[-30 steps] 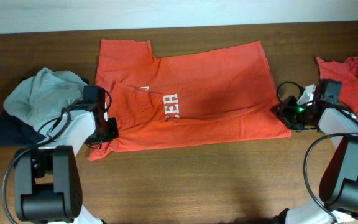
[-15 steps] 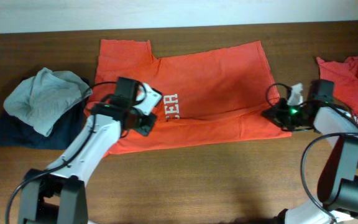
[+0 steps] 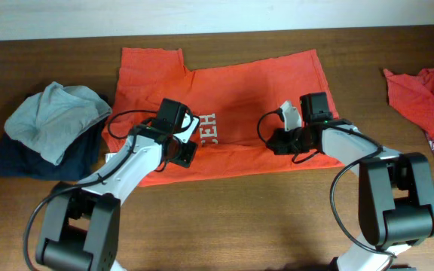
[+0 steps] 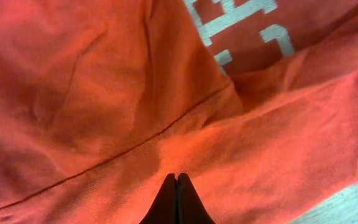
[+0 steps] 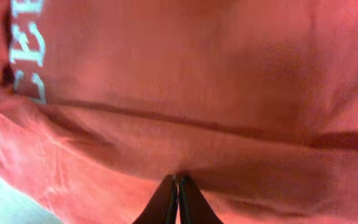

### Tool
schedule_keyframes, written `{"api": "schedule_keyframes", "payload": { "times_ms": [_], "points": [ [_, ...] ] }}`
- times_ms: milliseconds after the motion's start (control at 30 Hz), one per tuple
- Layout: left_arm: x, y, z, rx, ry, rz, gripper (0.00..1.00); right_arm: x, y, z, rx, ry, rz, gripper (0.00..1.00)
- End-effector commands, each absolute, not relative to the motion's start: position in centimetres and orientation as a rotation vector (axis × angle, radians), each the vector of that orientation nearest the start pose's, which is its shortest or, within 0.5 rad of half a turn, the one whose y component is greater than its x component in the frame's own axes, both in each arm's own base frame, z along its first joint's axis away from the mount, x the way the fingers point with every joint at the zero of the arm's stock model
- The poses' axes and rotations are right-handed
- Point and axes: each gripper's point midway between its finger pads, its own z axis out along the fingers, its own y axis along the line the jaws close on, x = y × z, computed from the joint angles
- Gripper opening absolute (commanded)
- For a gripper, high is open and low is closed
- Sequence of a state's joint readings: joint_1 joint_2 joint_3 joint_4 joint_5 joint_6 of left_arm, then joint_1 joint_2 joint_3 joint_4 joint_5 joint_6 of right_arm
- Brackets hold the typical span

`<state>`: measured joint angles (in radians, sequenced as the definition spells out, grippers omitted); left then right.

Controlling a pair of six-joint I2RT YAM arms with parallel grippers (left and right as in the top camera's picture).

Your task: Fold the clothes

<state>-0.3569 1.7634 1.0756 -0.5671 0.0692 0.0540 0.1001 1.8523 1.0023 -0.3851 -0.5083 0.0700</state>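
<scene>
Fingers closed to a thin point with nothing nipped between them, the left gripper [image 4: 176, 184] and the right gripper [image 5: 177, 184] are both over the orange-red T-shirt [image 3: 247, 98], which lies spread across the middle of the table [image 3: 277, 218] with its white print [image 3: 206, 129] showing. A second ago the two grippers stood at the shirt's outer lower corners, well apart; both have since swept inward, the left now just beside the lettering and the right near the shirt's centre, moving over the body without dragging the side edges. No side fold is being held or carried. A second orange-red shirt [image 3: 424, 90] waits at the table's right edge, and a grey and navy pile [image 3: 55, 120] sits to the left.
</scene>
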Motion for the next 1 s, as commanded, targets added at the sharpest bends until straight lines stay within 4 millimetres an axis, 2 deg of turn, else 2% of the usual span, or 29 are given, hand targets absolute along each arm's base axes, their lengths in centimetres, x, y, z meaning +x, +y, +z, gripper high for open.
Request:
{"api": "schedule_keyframes", "payload": {
  "times_ms": [0, 167, 233, 400, 567, 700, 767, 867, 967],
  "points": [
    [34.4, -13.7, 0.3, 0.524, 2.858, -0.141, 0.01, 35.5, 13.1, 0.7, -0.365, 2.754, 0.705, 0.08],
    [33.6, -13.4, -2.1, 0.533, 2.926, -0.127, 0.01, 35.2, 14.9, 0.7, -0.465, 2.731, 0.702, 0.08],
    [33.5, -13.3, -2.5, 0.534, 2.936, -0.125, 0.01, 35.7, 15.0, 0.4, -0.467, 2.721, 0.680, 0.08],
    [33.4, -13.3, -2.6, 0.536, 2.940, -0.124, 0.01, 38.2, 13.6, -0.6, -0.343, 2.699, 0.541, 0.08],
    [33.4, -13.3, -2.6, 0.535, 2.939, -0.123, 0.01, 41.5, 13.8, 1.0, -0.337, 2.548, 0.505, 0.09],
    [33.5, -13.1, -2.6, 0.533, 2.938, -0.102, 0.01, 43.1, 13.6, 2.2, -0.310, 2.498, 0.496, 0.09],
    [33.5, -12.8, -2.7, 0.532, 2.939, -0.076, 0.01, 43.1, 12.8, 2.6, -0.286, 2.526, 0.489, 0.09],
    [33.6, -12.6, -2.7, 0.530, 2.938, -0.056, 0.02, 42.8, 10.2, 4.0, -0.138, 2.614, 0.490, 0.09],
    [33.7, -12.6, -2.5, 0.530, 2.931, -0.058, 0.09, 41.4, 7.2, 5.1, 0.006, 2.724, 0.492, 0.09]
  ]
}}
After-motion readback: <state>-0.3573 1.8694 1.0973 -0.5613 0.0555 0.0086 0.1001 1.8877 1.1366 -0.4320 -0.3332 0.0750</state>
